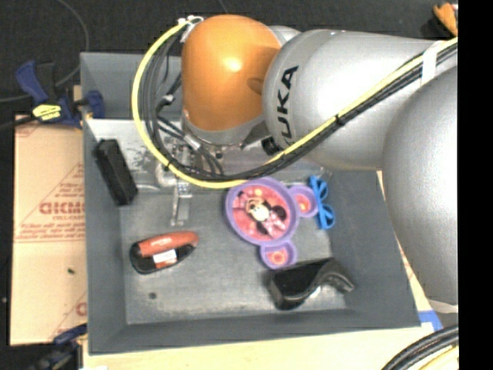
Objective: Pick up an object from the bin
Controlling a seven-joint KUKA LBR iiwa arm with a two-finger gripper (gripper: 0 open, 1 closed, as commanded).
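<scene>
Hand (181, 206) just beside red-and-black gadget (163, 251), lower left, its spread impossible to tell

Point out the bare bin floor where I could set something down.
Bare floor: the middle strip between the red-and-black tool and the purple Minnie toy; also the lower-left corner below that tool. Crowded on the right: toy, blue piece, black scoop.

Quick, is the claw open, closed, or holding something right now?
Claw: cannot tell whether open or closed; it is near the red-and-black object.
</scene>
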